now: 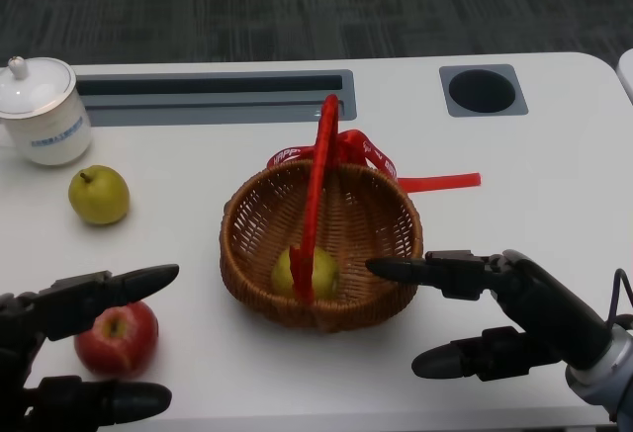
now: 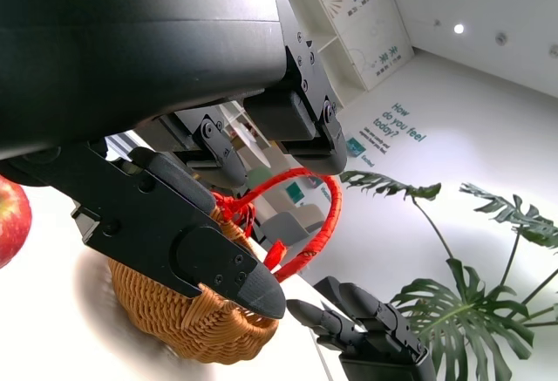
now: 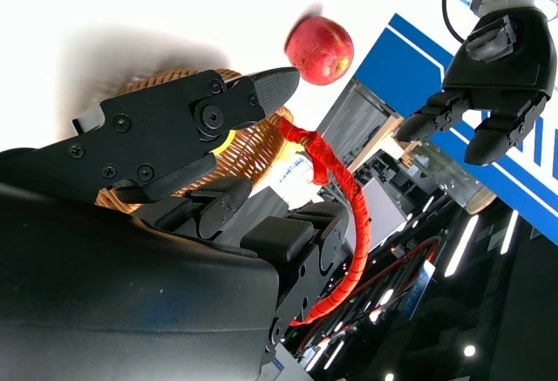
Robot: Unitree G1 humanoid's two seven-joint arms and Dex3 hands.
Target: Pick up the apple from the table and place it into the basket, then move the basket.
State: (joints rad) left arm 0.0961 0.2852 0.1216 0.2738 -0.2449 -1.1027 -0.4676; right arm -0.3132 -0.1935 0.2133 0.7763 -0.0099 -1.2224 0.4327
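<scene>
I see the apple on the worktop, front left, w/ left robot hand released, fingers raised near it, not touching. Basket sits mid-worktop, a yellow-green fruit inside. Right robot hand released too, one fingertip at basket's rim. Pear and cup far left.

white table bearing basket, apple
</scene>
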